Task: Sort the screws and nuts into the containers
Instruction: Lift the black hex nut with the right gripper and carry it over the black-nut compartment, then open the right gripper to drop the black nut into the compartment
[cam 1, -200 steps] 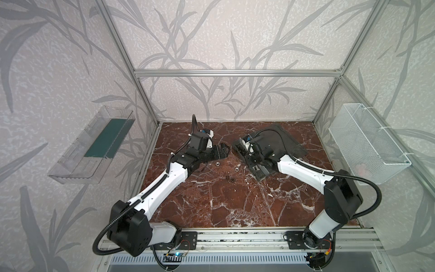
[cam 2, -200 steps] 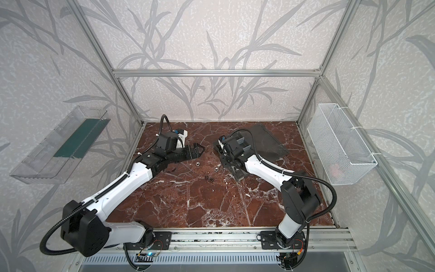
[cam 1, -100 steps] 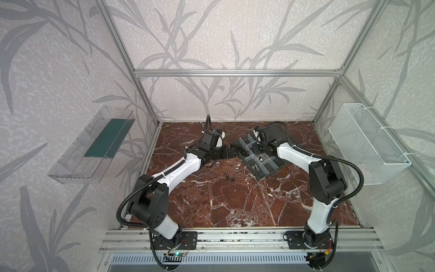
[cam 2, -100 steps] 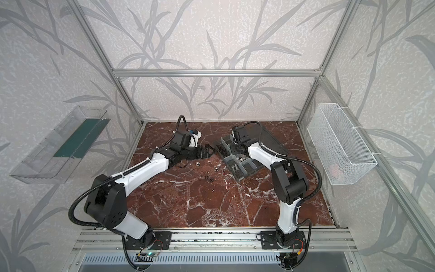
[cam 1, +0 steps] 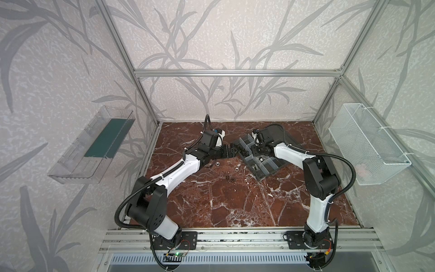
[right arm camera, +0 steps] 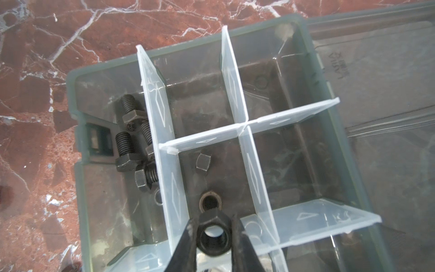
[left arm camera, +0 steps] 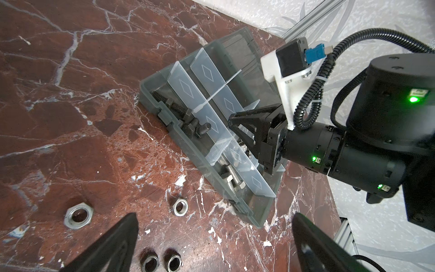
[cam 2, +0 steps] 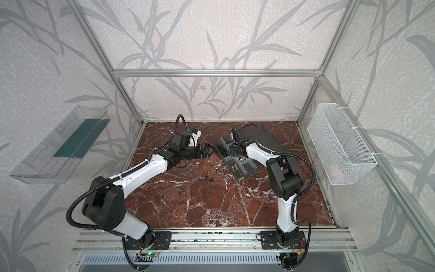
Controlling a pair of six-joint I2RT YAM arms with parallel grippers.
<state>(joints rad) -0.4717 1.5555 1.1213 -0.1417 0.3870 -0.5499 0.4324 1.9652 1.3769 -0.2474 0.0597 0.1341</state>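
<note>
Right gripper point(right arm camera: 213, 223) clamped on black nut point(right arm camera: 207, 220) over a middle compartment point(right arm camera: 226, 169) of the box point(right arm camera: 71, 94). Left gripper point(left arm camera: 214, 216) wide open near loose nuts point(left arm camera: 78, 215).

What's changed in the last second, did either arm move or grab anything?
The right arm lowered its elbow and drew the right gripper from the left end of the organizer box to its middle, tip down, shut on a black nut. The left gripper, open, edged toward the box. No new grab or release shows. The box and the loose nuts beside it stayed put.
</note>
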